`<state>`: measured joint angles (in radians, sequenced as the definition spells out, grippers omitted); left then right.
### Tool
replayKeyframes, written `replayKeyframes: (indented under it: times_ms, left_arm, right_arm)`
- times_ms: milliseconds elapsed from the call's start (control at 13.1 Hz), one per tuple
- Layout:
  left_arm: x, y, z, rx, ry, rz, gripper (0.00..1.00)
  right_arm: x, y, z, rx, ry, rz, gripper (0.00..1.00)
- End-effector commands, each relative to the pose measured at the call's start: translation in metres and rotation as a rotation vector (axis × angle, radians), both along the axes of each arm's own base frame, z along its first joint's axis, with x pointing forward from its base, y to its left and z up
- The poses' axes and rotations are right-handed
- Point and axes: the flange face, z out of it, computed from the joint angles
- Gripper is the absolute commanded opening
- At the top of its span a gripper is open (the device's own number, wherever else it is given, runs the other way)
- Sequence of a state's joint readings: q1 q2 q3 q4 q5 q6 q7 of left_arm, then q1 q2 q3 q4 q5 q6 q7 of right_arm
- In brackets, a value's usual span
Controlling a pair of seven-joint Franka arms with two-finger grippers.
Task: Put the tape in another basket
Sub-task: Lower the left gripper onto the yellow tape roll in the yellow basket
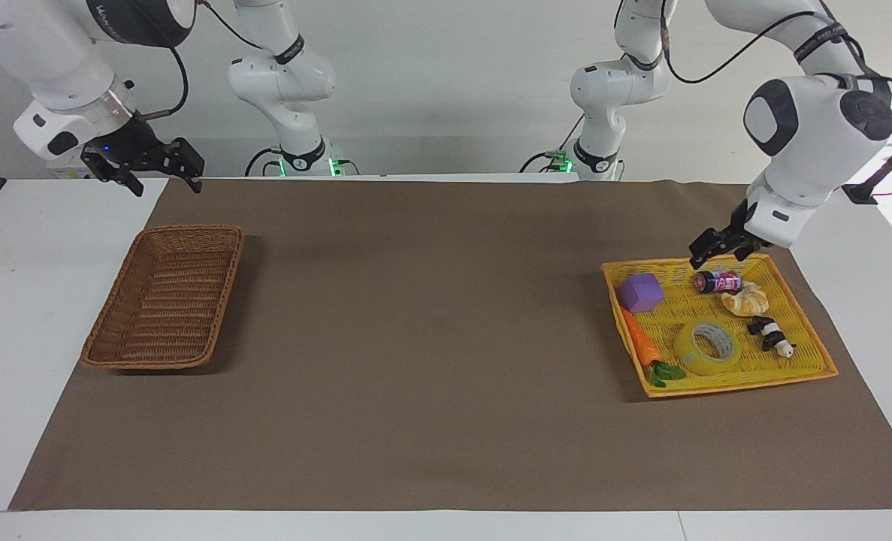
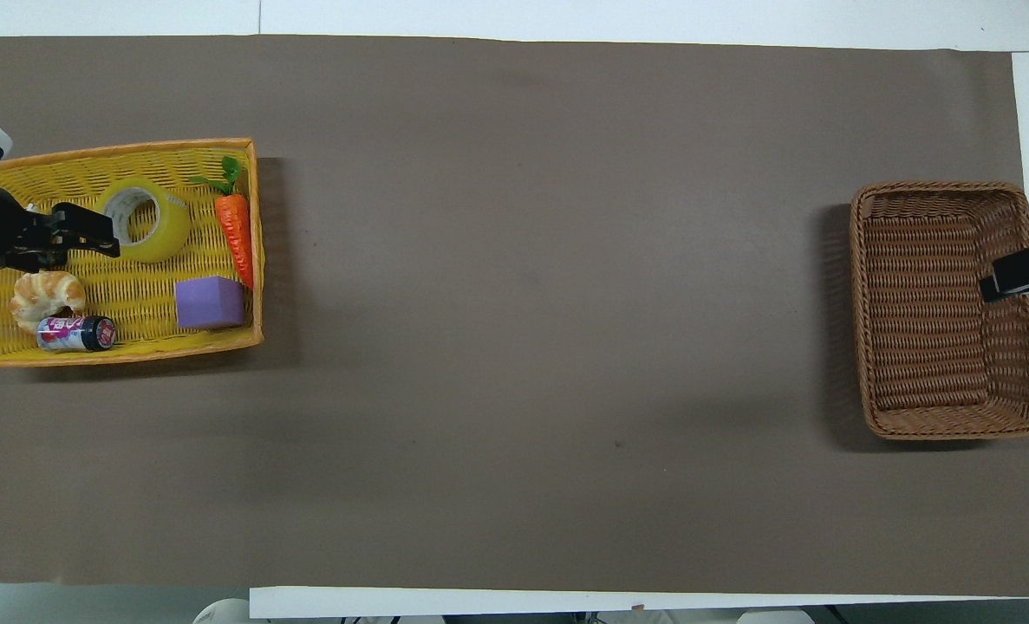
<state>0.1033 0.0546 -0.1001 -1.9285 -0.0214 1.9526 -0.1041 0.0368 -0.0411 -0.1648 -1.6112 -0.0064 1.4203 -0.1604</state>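
Your left gripper (image 1: 709,252) hangs above the yellow tray (image 1: 806,342), over its middle near the tape. From overhead it sits at about 9 o'clock of the tape (image 2: 141,219), fingertips overlapping the roll's edge in that view; the facing view shows it raised and apart from the roll, touching nothing. It holds nothing. You can see the fingers (image 2: 89,236) apart there, so read it as fully open.

Tape lies flat in the tray, core hole up. In the overhead view the carrot (image 2: 235,227) is at its 3 o'clock, the purple block (image 2: 210,302) at about 4 o'clock, the croissant (image 2: 44,295) at about 7 o'clock. The panda figure (image 1: 772,336) lies beside the roll, toward the left arm's end.

Your right gripper (image 1: 145,167) waits, raised above the middle of the basket (image 1: 164,297), fingers spread, empty. The basket sits at the right arm's end of the brown mat (image 1: 430,338), well apart from the tray.
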Motion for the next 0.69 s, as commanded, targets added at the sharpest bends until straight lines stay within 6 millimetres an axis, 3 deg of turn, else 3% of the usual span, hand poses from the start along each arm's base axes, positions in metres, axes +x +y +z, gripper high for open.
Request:
replayKeyframes:
  times_ms: [0, 153, 382, 611]
  left_arm:
    - [0.021, 0.027, -0.043, -0.008, -0.042, 0.042, 1.00]
    - [0.033, 0.032, -0.079, -0.005, -0.046, 0.042, 1.00]
    - [0.045, 0.041, -0.104, 0.010, -0.061, 0.035, 0.97]
    - [0.060, 0.049, -0.105, 0.016, -0.069, 0.039, 0.94]
  right_arm:
    - [-0.004, 0.000, 0.000, -0.004, 0.004, -0.012, 1.00]
    - [-0.004, 0.001, 0.000, -0.004, 0.003, -0.012, 1.00]
    - [-0.004, 0.001, 0.000, -0.004, 0.004, -0.012, 1.00]
    - [-0.004, 0.001, 0.000, -0.004, 0.003, -0.012, 1.00]
